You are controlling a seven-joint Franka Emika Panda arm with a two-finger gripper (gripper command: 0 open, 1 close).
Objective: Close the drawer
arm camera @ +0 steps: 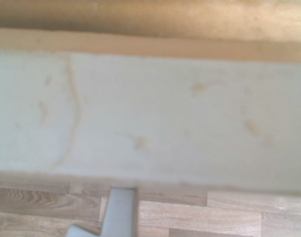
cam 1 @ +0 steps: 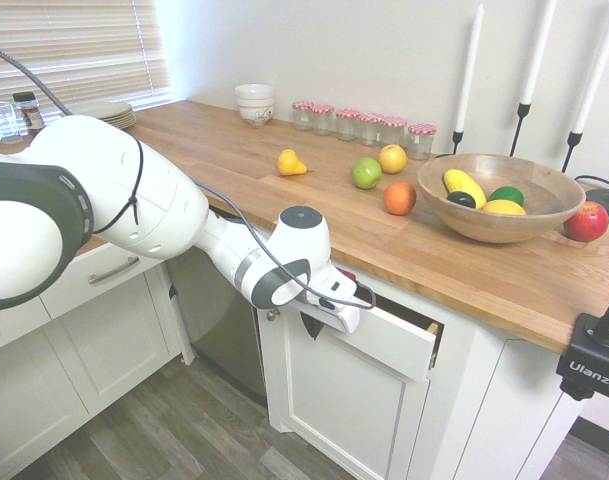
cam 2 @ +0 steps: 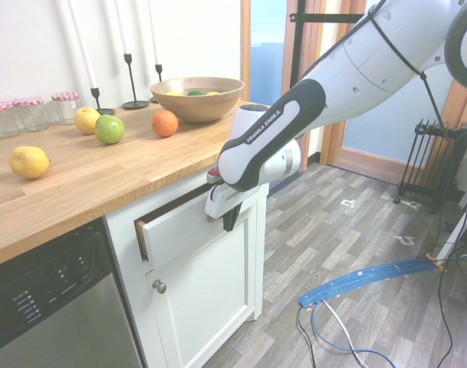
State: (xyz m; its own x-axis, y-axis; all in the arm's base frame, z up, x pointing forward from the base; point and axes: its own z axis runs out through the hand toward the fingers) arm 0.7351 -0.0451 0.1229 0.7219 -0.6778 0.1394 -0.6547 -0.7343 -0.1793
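The place looks like a kitchen. A wooden countertop [cam 1: 474, 285] runs over white cabinets [cam 1: 356, 400] — one door of these carries a round knob [cam 2: 159, 286] — and a dishwasher [cam 2: 60, 295] with a dark control panel is built in beneath the countertop's front edge. Along the countertop's back edge, by the wall, stand glass jars [cam 1: 371, 128] with red-patterned lids and stacked white bowls [cam 1: 255, 103]. A stack of plates [cam 1: 104, 113] and a drinking glass [cam 1: 2, 122] sit toward its far end, below window blinds [cam 1: 79, 50]. A wooden bowl [cam 1: 499, 212] holds fruit, and more lies loose nearby — an orange [cam 1: 399, 198], a green apple [cam 1: 366, 173] and a yellow pear [cam 1: 290, 163].
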